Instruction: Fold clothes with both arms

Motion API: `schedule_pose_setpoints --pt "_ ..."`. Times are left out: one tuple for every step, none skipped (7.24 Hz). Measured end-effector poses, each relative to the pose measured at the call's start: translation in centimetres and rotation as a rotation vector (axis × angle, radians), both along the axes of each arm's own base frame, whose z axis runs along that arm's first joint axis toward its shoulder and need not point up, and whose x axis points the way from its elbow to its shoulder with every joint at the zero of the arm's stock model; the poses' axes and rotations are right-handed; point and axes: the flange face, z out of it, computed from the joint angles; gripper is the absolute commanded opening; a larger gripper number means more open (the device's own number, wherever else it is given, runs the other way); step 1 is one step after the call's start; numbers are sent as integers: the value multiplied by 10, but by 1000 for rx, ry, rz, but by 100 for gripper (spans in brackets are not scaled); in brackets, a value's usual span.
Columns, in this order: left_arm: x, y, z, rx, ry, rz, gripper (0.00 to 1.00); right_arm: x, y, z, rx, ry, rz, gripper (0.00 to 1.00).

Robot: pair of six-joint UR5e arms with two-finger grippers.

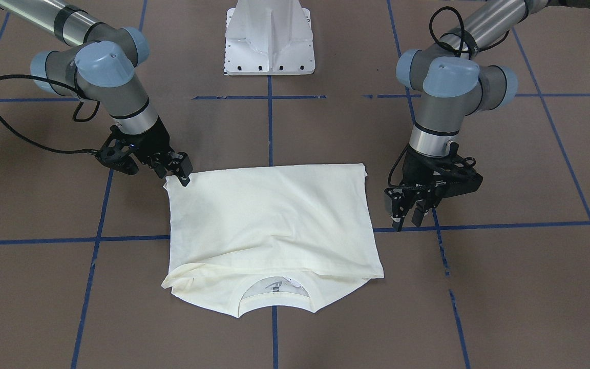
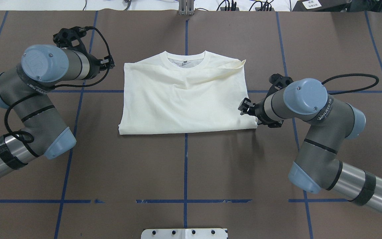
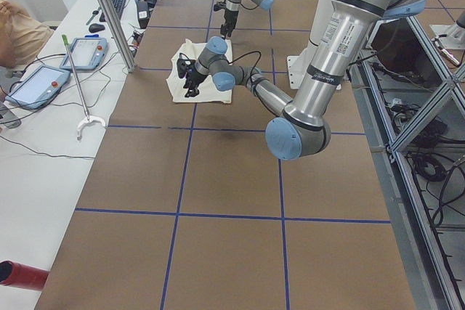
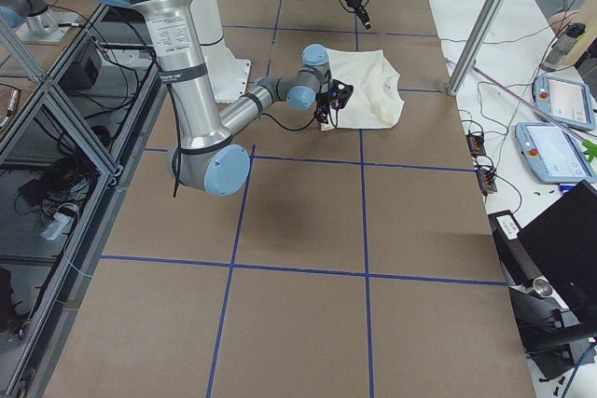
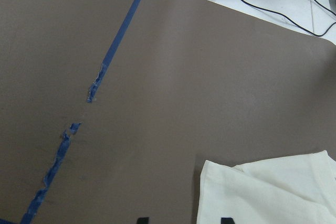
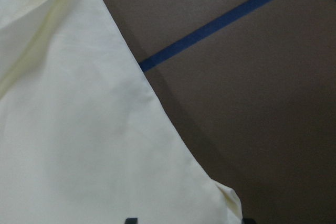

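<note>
Cream-white T-shirt (image 2: 184,99) lies folded into a rough rectangle at the middle of the brown desk (image 2: 128,166). Ribbed collar (image 1: 274,302) is at the far edge, away from the robot. A loose ridge of cloth runs slantwise under the collar. Blue tape lines (image 1: 505,225) grid the desk, and one passes under the shirt.

Right end effector (image 1: 177,171): at the shirt's near right corner, on the robot's side. Fingers apart. The wrist view shows both fingertips spread, with the cloth corner lying between them. It has no hold on the cloth (whether a tip actually presses the fabric, cannot tell).

Left end effector (image 1: 407,215): just beside the shirt's left edge, toward the far corner, pointing down at the desk. Fingers apart here too. Its wrist view catches the shirt corner low in the frame, partly between the tips, with bare desk and frayed tape beyond.

Both arms are bent at the elbow and reach in from opposite sides, with the shirt between them. White pedestal base (image 1: 269,36) stands on the robot's side, well apart from the shirt.
</note>
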Motion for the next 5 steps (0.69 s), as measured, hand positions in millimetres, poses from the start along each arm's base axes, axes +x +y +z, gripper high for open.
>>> schedule_pose_setpoints --pt "-1 1 -2 3 2 1 55 -5 3 9 -18 12 8 45" --pt "-1 2 -2 3 2 1 55 -8 3 12 -27 17 12 4" --pt "-1 2 -2 3 1 1 55 -8 3 14 -31 19 13 0" --pt "-2 2 0 3 -2 -1 55 -9 3 15 -33 21 13 0" --pt "-3 2 3 1 -6 -2 55 -9 3 15 -34 21 13 0"
